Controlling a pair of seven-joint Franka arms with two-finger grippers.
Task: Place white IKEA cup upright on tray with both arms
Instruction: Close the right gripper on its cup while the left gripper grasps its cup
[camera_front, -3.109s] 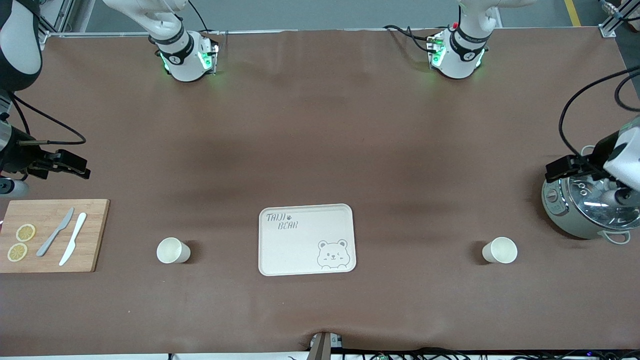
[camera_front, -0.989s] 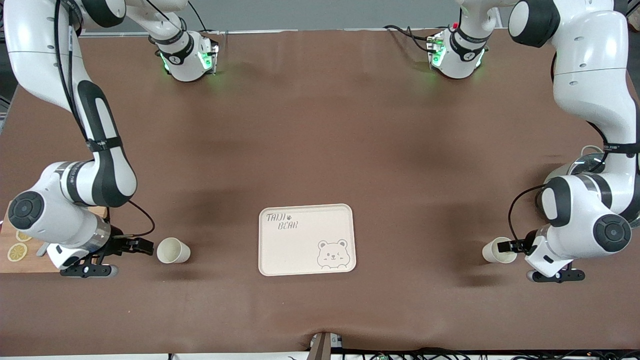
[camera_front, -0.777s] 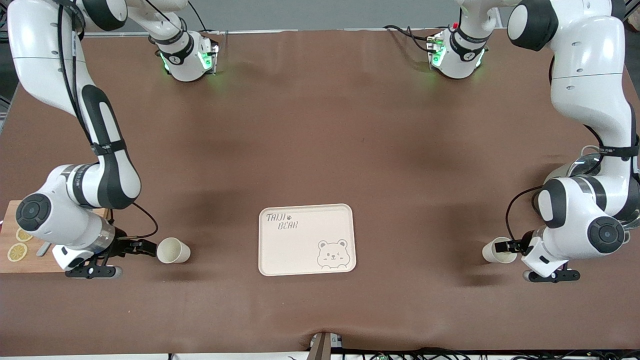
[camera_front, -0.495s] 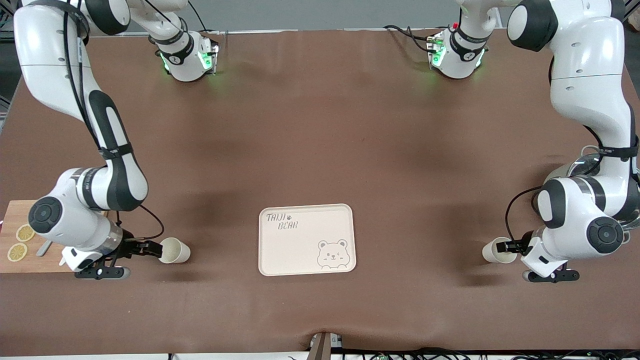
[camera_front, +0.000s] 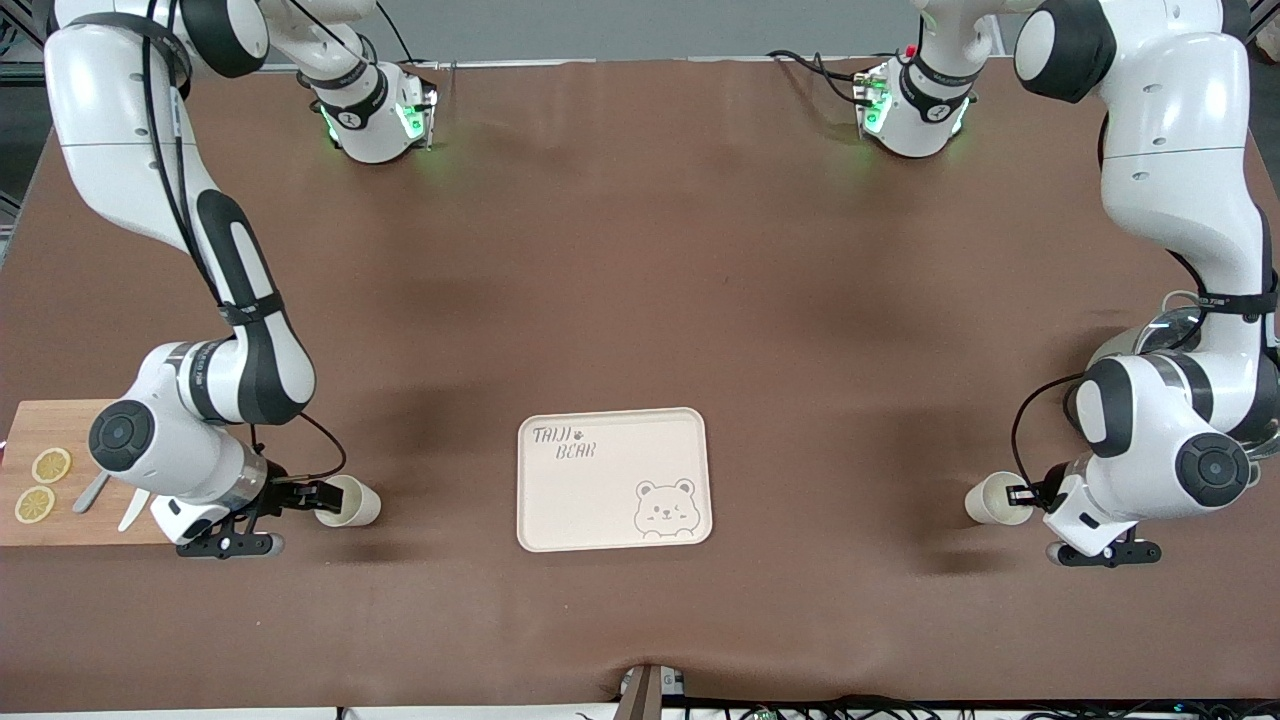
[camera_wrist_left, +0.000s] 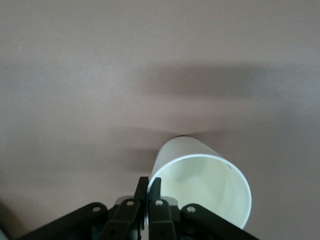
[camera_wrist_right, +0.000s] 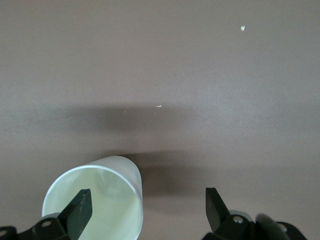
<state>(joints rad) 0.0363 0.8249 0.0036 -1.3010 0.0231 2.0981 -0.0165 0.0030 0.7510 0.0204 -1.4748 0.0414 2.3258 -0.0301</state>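
Two white cups lie on their sides on the brown table, one on either side of the cream tray (camera_front: 600, 500) with the bear face. The cup (camera_front: 990, 499) toward the left arm's end has its mouth turned away from the tray. My left gripper (camera_front: 1021, 494) is shut on that cup's rim wall (camera_wrist_left: 200, 185), one finger inside and one outside (camera_wrist_left: 149, 181). The other cup (camera_front: 355, 503) lies toward the right arm's end. My right gripper (camera_front: 318, 495) is open at its mouth, with one finger in front of the opening (camera_wrist_right: 107, 195) and the other outside (camera_wrist_right: 147, 205).
A wooden cutting board (camera_front: 40, 425) with two lemon slices (camera_front: 50, 465) and knives (camera_front: 95, 490) lies at the right arm's end, partly under that arm. A metal pot (camera_front: 1165, 330) sits at the left arm's end, mostly hidden by the left arm.
My left gripper has shut on its cup's rim. My right gripper has slid toward the tray until one finger reached the other cup's mouth. Neither cup has moved.
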